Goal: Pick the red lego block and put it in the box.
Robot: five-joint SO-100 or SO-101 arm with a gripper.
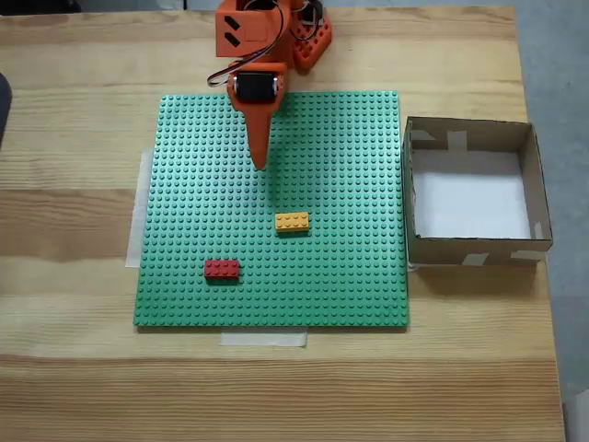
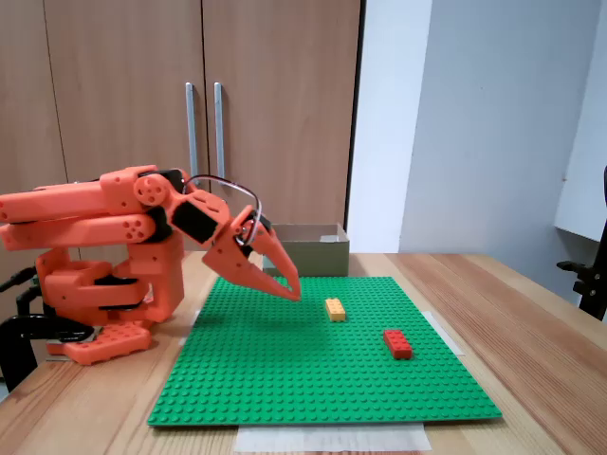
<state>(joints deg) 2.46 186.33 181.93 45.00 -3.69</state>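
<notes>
gripper pressed together, holding nothing, above baseplate far side | red lego block near-left on plate, untouched | yellow-orange brick between, likely distractor | box right, open-topped for drop

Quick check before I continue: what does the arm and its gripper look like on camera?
The arm is bright orange printed plastic with black servo motors at the joints and thin black and white cables looping over the wrist. The gripper is orange too, its long pointed fingers tapering to a tip.

One red lego block, one yellow-orange brick, one box, one green baseplate, one orange arm.
</notes>
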